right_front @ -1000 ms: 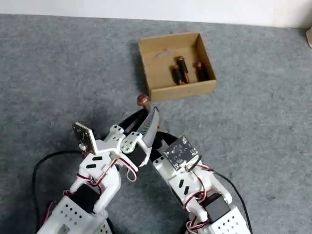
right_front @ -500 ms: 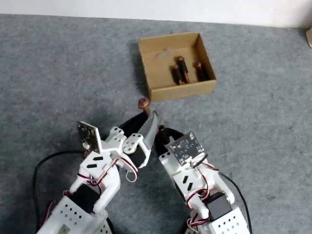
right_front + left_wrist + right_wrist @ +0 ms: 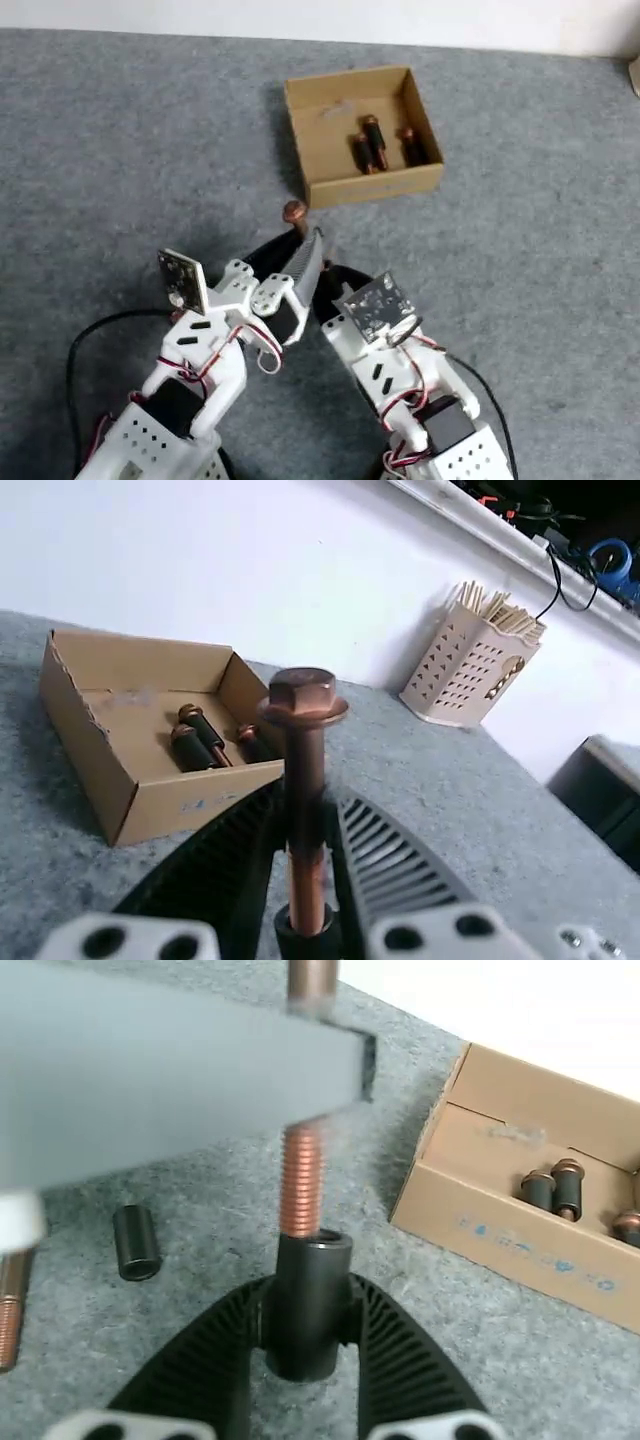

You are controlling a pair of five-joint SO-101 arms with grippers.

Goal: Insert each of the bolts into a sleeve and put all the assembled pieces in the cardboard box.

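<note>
1. The left gripper (image 3: 308,825) clamps the bolt (image 3: 305,770) by its shank, aiming the thread into the sleeve's mouth.
2. The right gripper (image 3: 310,1320) clamps the sleeve (image 3: 308,1280) to receive it.
3. Bolt and sleeve sit near the box (image 3: 372,184) for the drop.

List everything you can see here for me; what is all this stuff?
cardboard box: one, brown, on the table beyond the arms
assembled pieces: three, copper bolts in black sleeves, lying in the box
held bolt: one, copper, upright, tip at the held sleeve's mouth
held sleeve: one, black, upright
loose sleeve: one, black, lying on the table
loose bolt: one, copper, on the table, partly seen
stick holder: one, cream, by the wall
table: one, grey, carpet-like top
left gripper: one, black fingers, shut on the held bolt
right gripper: one, black fingers, shut on the held sleeve
</note>
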